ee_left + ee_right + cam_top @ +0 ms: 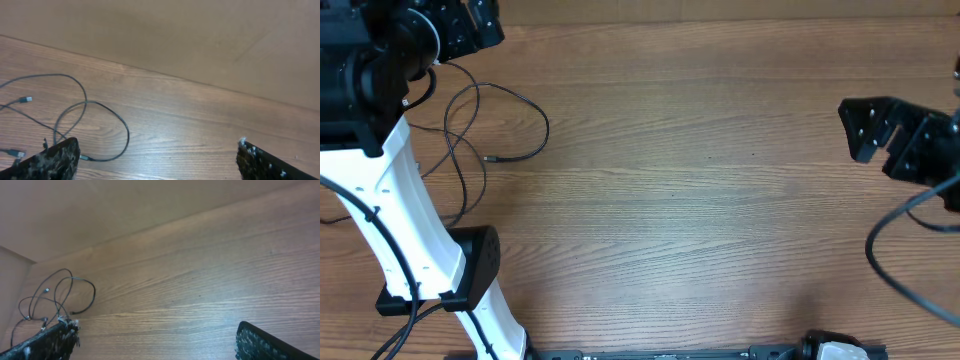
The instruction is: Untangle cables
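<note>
We find the cables to be thin black cords in loose, overlapping loops with small silvery plug ends. They lie on the wooden table beside the left arm. The left tool stands apart. The right tool is likewise apart, well away from them.

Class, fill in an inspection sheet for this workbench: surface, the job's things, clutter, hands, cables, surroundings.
Surface: wooden table, light brown grain.
Job's things: thin black cords in loose, overlapping loops on the table's left side; a silvery plug shows.
Clutter: nothing seen.
Hands: left hand open, apart from the cords, gripping nothing; right hand open, well away from them, gripping nothing.
Cables: thick black arm wire loops beside the right arm.
Surroundings: plain tan wall behind the table.
</note>
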